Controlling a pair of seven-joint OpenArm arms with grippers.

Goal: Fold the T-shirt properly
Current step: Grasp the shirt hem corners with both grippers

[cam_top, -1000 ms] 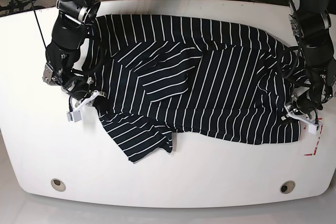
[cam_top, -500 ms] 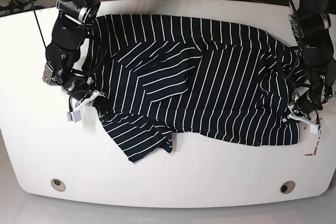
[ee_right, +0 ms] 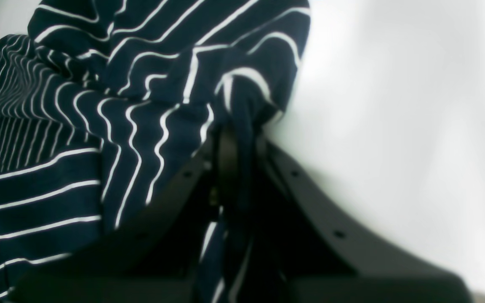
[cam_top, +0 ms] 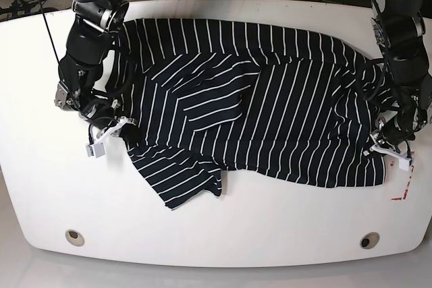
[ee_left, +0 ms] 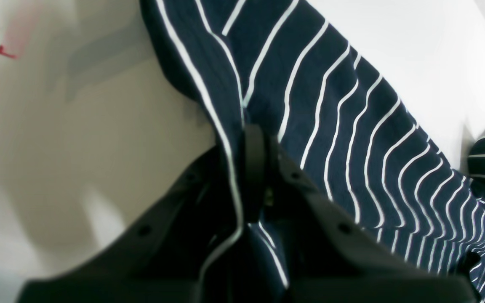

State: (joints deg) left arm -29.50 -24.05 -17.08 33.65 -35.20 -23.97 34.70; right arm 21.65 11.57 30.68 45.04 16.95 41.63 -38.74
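Dark striped shirt (cam_top: 256,106) spread crumpled across most of white table (cam_top: 216,234), stretching from one arm to the other in base view. One sleeve (cam_top: 177,179) flopped out toward the near edge, on that view's left side. Body creased and partly doubled over near the middle.

Left gripper (cam_top: 389,154) at the shirt's near corner on base view's right, fully closed on the cloth. From the left wrist: hem edge (ee_left: 225,139) pinched between the two dark fingers (ee_left: 254,168), fabric running up and away to the right, bare table on the left. Small red marks (cam_top: 403,190) on the table just beside that corner.

Right gripper (cam_top: 108,136) at the shirt's opposite end, base view's left, pressed against the edge of the cloth just above the loose sleeve. Closed tight as well. From the right wrist: a bunched fold (ee_right: 242,97) of striped fabric caught between the fingers (ee_right: 225,168), rest of the shirt heaped to the left, plain table to the right.

Both gripped points low, at or close to the table surface. Two round holes (cam_top: 75,237) in the table near its front edge, well apart from the shirt.
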